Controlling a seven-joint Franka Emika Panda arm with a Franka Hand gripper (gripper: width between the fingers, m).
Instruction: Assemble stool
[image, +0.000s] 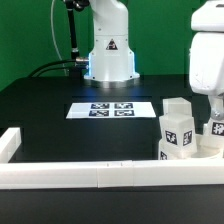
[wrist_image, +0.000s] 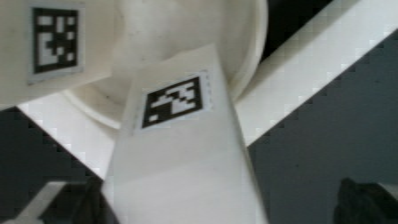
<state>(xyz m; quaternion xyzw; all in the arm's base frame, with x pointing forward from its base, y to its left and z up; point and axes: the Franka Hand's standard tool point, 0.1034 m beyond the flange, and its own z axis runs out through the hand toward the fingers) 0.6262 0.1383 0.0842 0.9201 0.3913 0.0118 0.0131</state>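
Observation:
The white round seat (image: 192, 157) lies at the exterior view's right, against the front rail. Two blocky white legs with black-and-white tags rise from it, one (image: 177, 128) toward the middle of the table and one (image: 214, 131) at the picture's right edge. My gripper (image: 212, 112) hangs straight above the right-edge leg. In the wrist view a tagged leg (wrist_image: 178, 130) fills the middle, with the seat (wrist_image: 125, 55) behind it and another tagged leg at the upper left. My gripper (wrist_image: 214, 205) is open, its dark fingers (wrist_image: 368, 200) standing apart on either side of that leg without touching it.
The marker board (image: 112, 109) lies flat in the middle of the black table, in front of the arm's base (image: 108, 60). A long white rail (image: 90, 176) runs along the front edge, and a short one (image: 10, 145) stands at the exterior view's left.

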